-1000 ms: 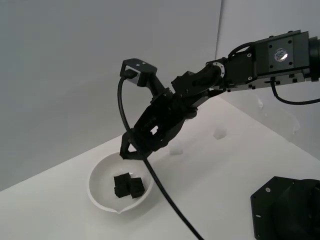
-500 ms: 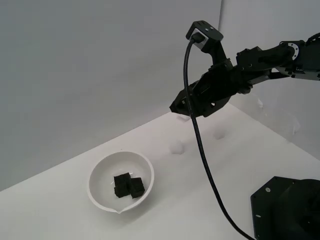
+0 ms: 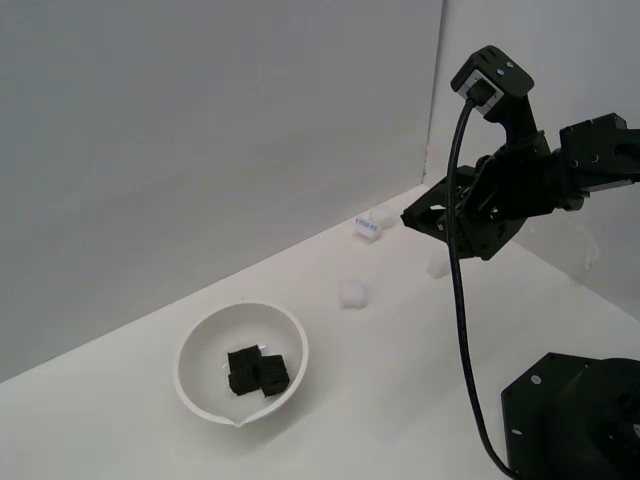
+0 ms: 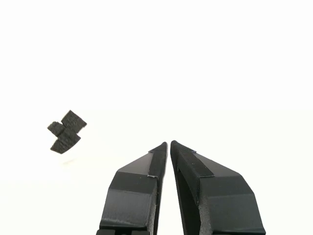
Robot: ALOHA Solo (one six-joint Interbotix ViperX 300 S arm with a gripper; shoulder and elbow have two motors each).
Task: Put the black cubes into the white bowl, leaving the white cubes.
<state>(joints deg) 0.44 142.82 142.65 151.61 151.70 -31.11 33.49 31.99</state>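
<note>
High above the surface [image 3: 420,370], at the exterior view's right: my pincer [image 3: 412,220], raised, nothing in it. In the wrist view my pincer [image 4: 169,145] has its two black fingers close together at the tips, only a narrow gap between them. A black cable [image 3: 462,300] hangs from the camera housing on my wrist toward the lower edge of the exterior view.

Item: white cubes, four made out. One [image 3: 368,227] sits near the back wall just beside my pincer's tip in the exterior view and bears a small blue mark, too small to read; another sits just behind it. One [image 3: 352,293] lies between my pincer and the bowl. One [image 3: 436,265] lies under my arm, faint against the white.

Item: white bowl [image 3: 205,345], well apart from my pincer, toward the exterior view's left, pouring lip facing the camera.

Item: black cubes [image 3: 257,371], clustered and touching, inside the bowl. The wrist view shows them [image 4: 66,130] as a small dark cluster in washed-out white; the bowl cannot be made out there.

Item: black base unit [image 3: 575,420], lower corner at the exterior view's right. No legible writing.
</note>
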